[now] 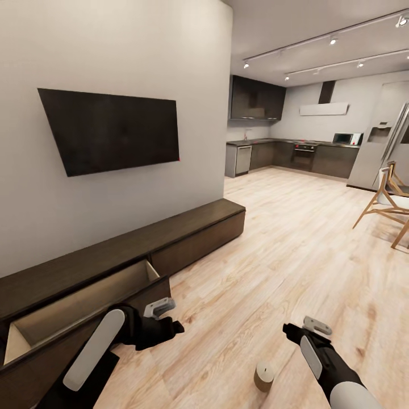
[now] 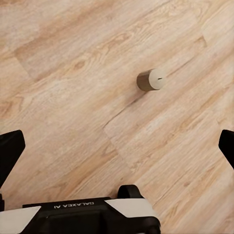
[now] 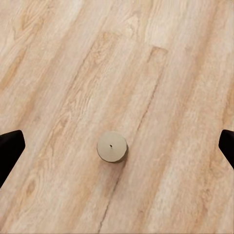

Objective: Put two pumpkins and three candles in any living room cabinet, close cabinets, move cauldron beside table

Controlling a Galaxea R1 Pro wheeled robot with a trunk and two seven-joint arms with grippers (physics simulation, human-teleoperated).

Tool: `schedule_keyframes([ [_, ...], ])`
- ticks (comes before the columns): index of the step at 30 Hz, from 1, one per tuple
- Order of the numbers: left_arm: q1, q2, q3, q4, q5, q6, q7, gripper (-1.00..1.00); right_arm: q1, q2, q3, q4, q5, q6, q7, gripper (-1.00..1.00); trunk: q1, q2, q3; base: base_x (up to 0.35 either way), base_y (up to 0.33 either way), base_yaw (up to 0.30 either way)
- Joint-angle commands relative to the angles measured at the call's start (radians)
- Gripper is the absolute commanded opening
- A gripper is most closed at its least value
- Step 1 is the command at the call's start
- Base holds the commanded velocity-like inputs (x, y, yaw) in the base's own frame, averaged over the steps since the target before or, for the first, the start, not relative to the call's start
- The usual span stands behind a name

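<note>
On the floor: candle (image 1: 264, 376) stands upright on bare planks, low between the two arms, nearer the right one, apart from both.
Right gripper (image 3: 117, 146): jaws spread wide, empty, poised above the candle, which sits centred between the fingertips in the right wrist view.
Left gripper (image 2: 117, 146): jaws apart, empty; candle lies off-centre ahead of it.
Cabinet (image 1: 193, 230): near drawer (image 1: 85, 301) pulled open, interior appears empty.
Risk 1: a short cylinder likely tips or rolls if one finger touches first; cause, off-centre descent.
Risk 2: fingertips may strike the floor; cause, low grasp height.
Risk 3: left arm may foul the open drawer front close beside it.
Candle appearance: stubby, beige-tan, flat top, tiny dark wick.
</note>
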State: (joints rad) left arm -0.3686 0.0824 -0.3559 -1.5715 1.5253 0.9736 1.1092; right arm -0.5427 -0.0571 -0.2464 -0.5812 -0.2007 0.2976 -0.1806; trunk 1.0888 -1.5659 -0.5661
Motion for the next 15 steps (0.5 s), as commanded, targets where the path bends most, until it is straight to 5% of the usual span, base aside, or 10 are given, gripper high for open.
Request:
schedule_keyframes([
  [1,-0.001,0.002,-0.001,-0.001,0.009,0.003,0.009,1.0,0.0,0.0,0.0,-0.003,-0.014,0.001,-0.006,1.0,0.0,-0.001,-0.001,0.0,0.0,0.0],
  [11,-0.001,0.004,0.0,-0.001,0.009,0.004,0.008,1.0,0.0,0.0,-0.005,-0.002,-0.018,0.0,-0.003,1.0,0.0,-0.001,-0.001,0.0,0.015,-0.007],
  [15,-0.001,0.007,0.001,-0.001,0.009,0.004,0.007,1.0,0.0,-0.001,-0.006,-0.002,-0.019,0.0,-0.002,1.0,0.0,-0.001,-0.001,-0.009,0.182,-0.202],
])
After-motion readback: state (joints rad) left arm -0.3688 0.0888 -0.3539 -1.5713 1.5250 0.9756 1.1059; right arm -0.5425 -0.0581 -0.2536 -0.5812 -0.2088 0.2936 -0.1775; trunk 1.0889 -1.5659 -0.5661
